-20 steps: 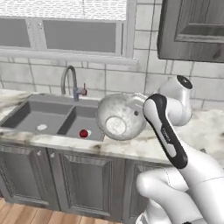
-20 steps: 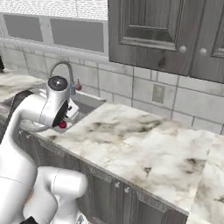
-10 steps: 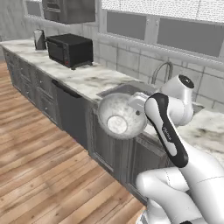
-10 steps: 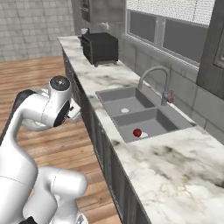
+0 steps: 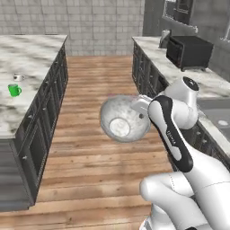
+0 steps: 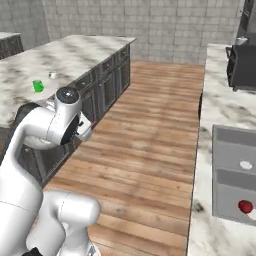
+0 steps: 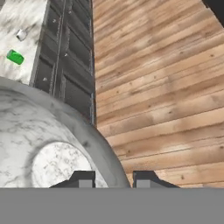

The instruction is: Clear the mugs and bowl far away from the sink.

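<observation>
In the left base view the bowl [image 5: 124, 118] hangs in the air over the wooden floor [image 5: 99, 81], tipped so its inside faces the camera, with the white arm's pincer [image 5: 140, 108] clamped on its right rim. On the island bench [image 5: 22, 63] at the left stand the green mug [image 5: 14, 90] and, just behind it, the white-grey mug [image 5: 18, 77]; they sit near each other but apart. A dark microwave [image 5: 188, 51] sits on the far bench at the right

In the right base view the green mug [image 6: 37, 86] and white-grey mug [image 6: 53, 75] stand on the island bench [image 6: 65, 55]. The sink [image 6: 235, 175] lies at the right, well apart from the mugs, with a red ball [image 6: 245, 206] in its near basin

In the hand view the bowl's [image 7: 52, 144] rim passes between the two fingertips [image 7: 85, 178], one inside, one outside, gripping it. The green mug [image 7: 15, 57] and white-grey mug [image 7: 21, 34] show on the bench [image 7: 22, 17] at upper left
</observation>
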